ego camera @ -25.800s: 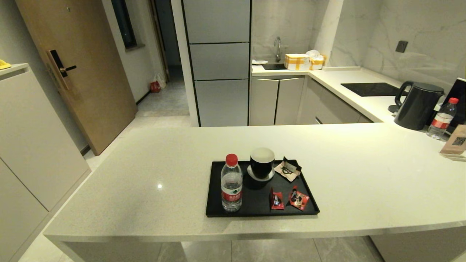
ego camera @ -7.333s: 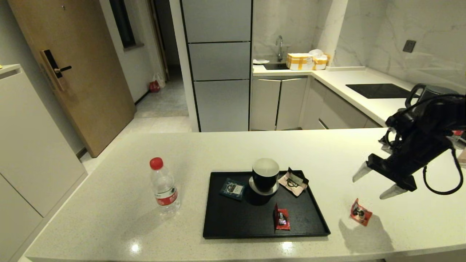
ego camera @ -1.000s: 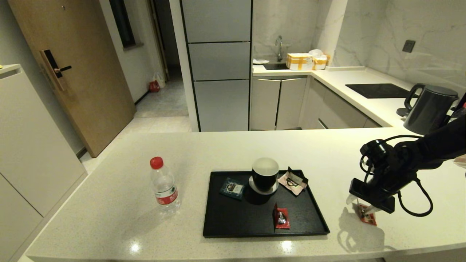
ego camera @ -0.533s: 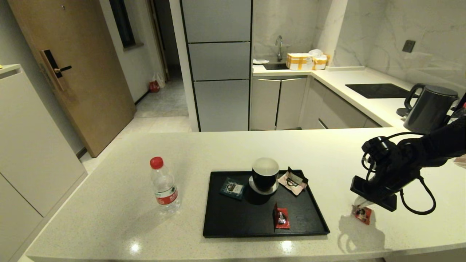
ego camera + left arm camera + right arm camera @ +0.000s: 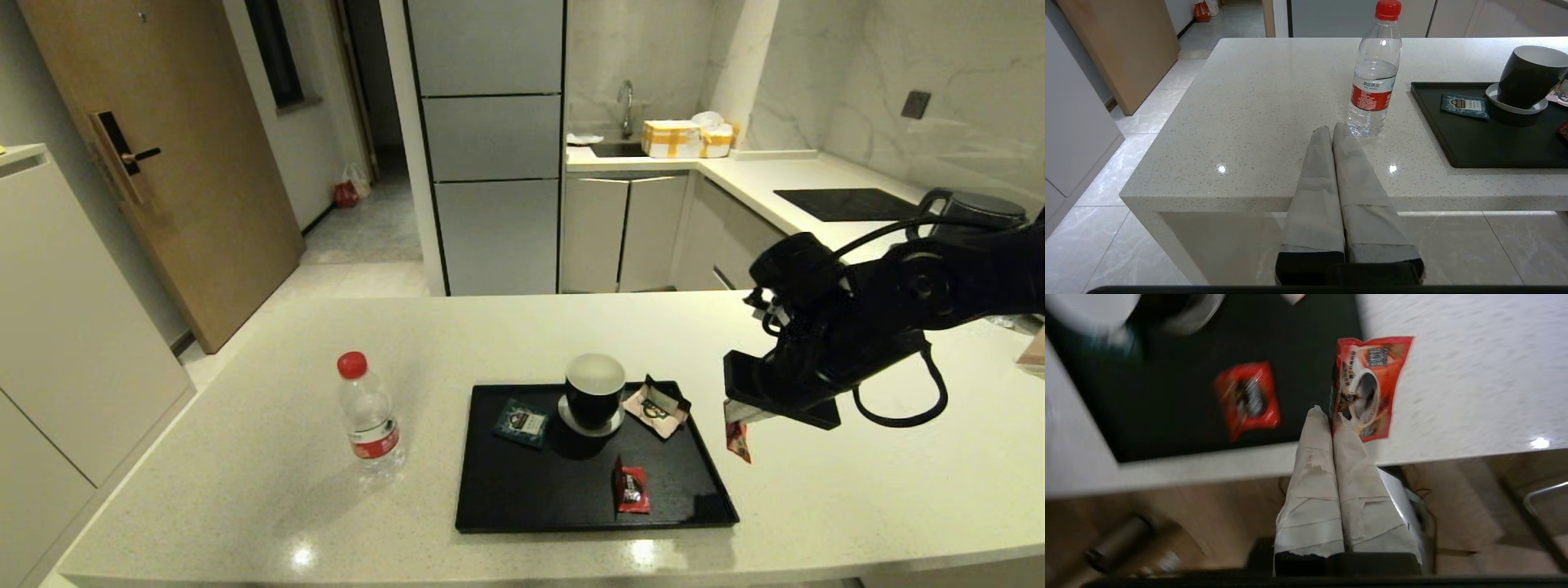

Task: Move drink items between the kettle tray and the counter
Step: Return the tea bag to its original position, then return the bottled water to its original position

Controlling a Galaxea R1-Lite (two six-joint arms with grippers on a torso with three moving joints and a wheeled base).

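Right end effector [image 5: 739, 418]: you are pinching a red sachet [image 5: 738, 441] between closed fingers, holding it in the air just beside the tray's right edge.
Sachet: it is hanging edge-on, showing dark cup print.
Left end effector [image 5: 1332, 131]: closed, empty, sitting near the water bottle [image 5: 1374, 73].
Kettle tray [image 5: 522, 498]: it is carrying a mug [image 5: 593, 389] and another red sachet [image 5: 632, 487].
Counter [image 5: 245, 490]: pale speckled stone.
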